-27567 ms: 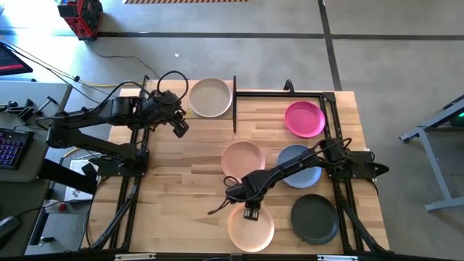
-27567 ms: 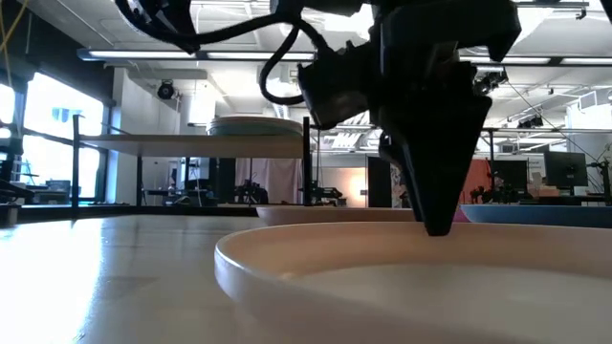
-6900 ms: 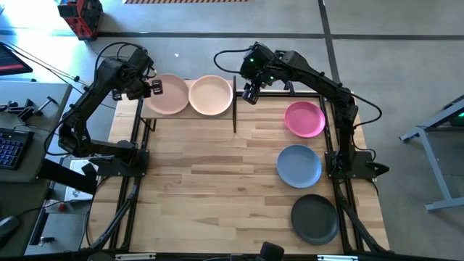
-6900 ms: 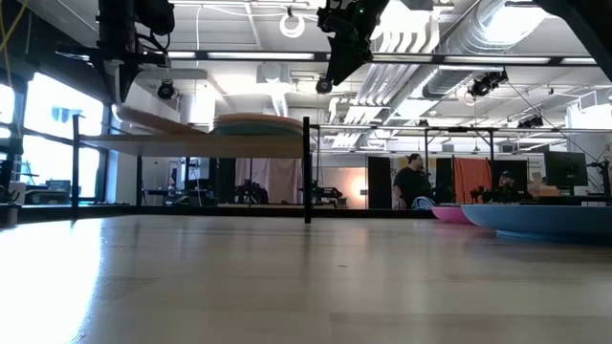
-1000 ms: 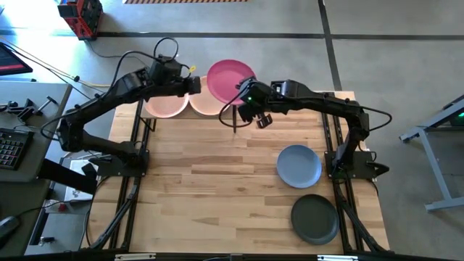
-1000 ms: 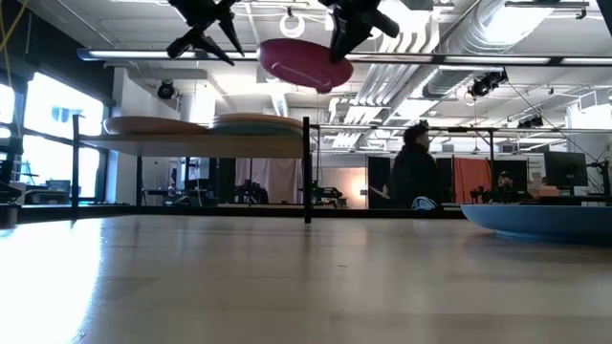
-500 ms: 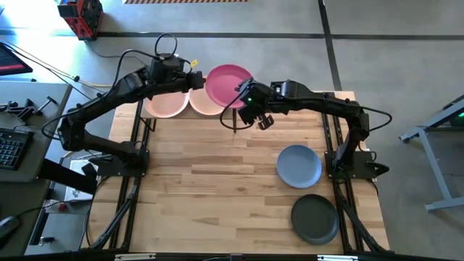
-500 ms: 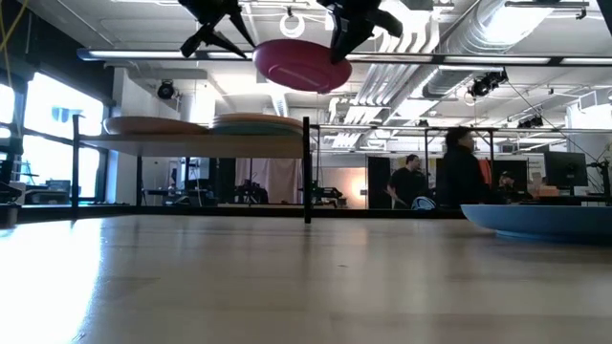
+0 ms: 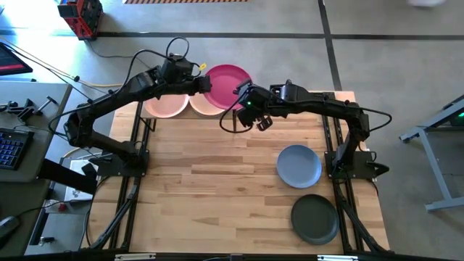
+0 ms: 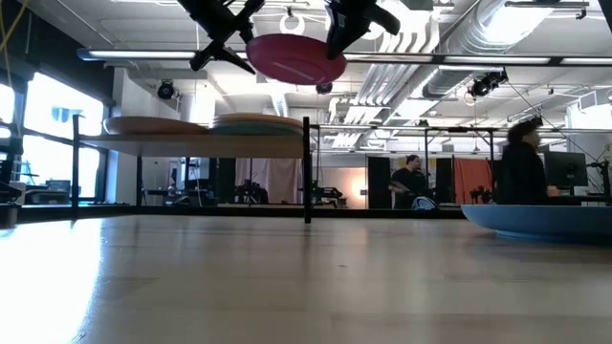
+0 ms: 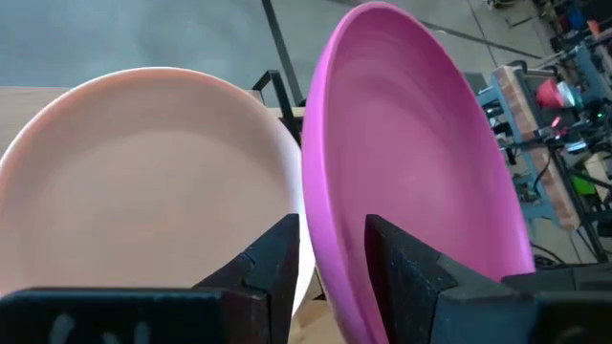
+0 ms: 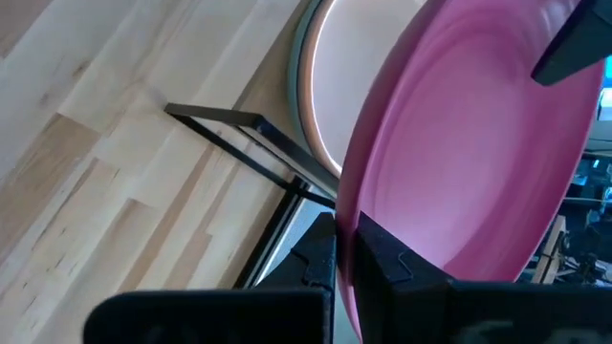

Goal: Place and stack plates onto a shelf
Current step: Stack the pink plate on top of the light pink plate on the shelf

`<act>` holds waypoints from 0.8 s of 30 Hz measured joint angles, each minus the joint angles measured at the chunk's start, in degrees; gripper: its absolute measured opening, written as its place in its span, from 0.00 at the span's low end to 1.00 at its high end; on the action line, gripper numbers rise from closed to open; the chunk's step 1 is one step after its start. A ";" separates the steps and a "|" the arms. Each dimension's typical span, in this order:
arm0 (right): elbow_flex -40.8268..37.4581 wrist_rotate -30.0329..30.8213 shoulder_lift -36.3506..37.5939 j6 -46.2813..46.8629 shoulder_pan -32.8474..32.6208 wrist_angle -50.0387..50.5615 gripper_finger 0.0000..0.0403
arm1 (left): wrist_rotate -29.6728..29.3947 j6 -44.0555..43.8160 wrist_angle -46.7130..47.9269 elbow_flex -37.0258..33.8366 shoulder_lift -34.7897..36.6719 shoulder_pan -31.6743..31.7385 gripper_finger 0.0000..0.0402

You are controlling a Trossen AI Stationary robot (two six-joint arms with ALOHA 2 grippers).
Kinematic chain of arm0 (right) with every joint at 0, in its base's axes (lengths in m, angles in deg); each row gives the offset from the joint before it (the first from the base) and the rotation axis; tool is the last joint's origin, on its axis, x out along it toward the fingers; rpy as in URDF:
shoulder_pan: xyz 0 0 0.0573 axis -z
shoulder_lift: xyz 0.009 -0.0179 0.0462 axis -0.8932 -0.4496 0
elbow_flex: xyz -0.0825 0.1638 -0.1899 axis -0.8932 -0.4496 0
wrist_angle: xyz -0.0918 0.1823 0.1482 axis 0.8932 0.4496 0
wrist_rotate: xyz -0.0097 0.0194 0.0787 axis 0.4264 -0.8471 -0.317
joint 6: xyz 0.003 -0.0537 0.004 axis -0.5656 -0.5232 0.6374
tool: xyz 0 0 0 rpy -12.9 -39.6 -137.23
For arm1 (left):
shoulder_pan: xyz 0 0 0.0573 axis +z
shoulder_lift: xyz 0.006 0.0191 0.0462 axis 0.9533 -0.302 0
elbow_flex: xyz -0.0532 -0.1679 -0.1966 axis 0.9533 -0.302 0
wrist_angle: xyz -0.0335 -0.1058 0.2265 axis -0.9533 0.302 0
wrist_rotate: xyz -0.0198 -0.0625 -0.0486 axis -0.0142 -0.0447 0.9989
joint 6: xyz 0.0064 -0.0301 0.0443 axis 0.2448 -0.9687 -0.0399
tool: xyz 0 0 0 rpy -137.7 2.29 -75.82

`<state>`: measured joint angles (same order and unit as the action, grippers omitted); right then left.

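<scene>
Mid-handoff: right pincer (image 9: 244, 94) is pinching the magenta plate (image 9: 228, 85) above the shelf (image 10: 206, 144) at the table's far-left, left pincer (image 9: 200, 83) spread, straddling its rim. Next it probably needs closing.

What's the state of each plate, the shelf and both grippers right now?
magenta plate: held in the air above the shelf, its rim between both grippers' fingers
right gripper: shut on the magenta plate's rim
left gripper: open, fingers astride the opposite rim
shelf: carries one plate stack and a single pink plate
slate blue plate: flat on the table
dark charcoal plate: flat on the table
</scene>
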<state>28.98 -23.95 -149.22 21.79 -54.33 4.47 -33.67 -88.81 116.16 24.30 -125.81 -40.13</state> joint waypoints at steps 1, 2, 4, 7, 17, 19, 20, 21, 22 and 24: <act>0.00 0.10 0.00 0.19 0.00 0.13 0.00 | 0.00 0.00 0.00 0.00 -0.06 0.00 0.27; 0.00 0.10 0.01 0.21 0.00 0.39 0.00 | 0.00 0.00 0.02 0.00 -0.06 0.00 0.27; 0.00 0.10 0.00 0.23 0.00 0.88 0.00 | -0.04 0.04 0.02 0.00 -0.06 0.00 0.27; 0.00 0.10 0.02 0.30 0.00 1.21 0.00 | -0.04 0.98 0.06 0.00 -0.06 0.00 0.25; 0.00 -0.19 0.02 0.74 -0.07 1.05 0.00 | -0.52 2.89 -0.07 0.00 -0.06 0.00 0.06; -0.02 -0.35 0.02 0.86 -0.10 1.07 0.00 | -0.66 3.27 -0.30 0.00 -0.06 0.00 0.03; -0.04 -0.39 0.02 1.14 -0.11 1.07 0.00 | -0.74 3.50 -0.44 0.00 -0.06 0.00 0.02; -0.04 -0.38 0.02 1.44 -0.11 1.05 0.00 | -0.92 3.61 -0.44 0.02 -0.06 0.00 0.02; -0.04 -0.40 0.02 1.87 -0.11 1.05 0.00 | -1.01 3.65 -0.40 0.02 -0.06 0.00 0.01; -0.04 -0.35 0.02 2.99 -0.09 0.88 0.00 | -1.16 3.87 -0.36 0.02 -0.04 0.00 0.02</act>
<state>28.94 -24.31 -149.20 24.79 -54.42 5.35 -34.83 -84.94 115.80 24.32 -125.86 -40.13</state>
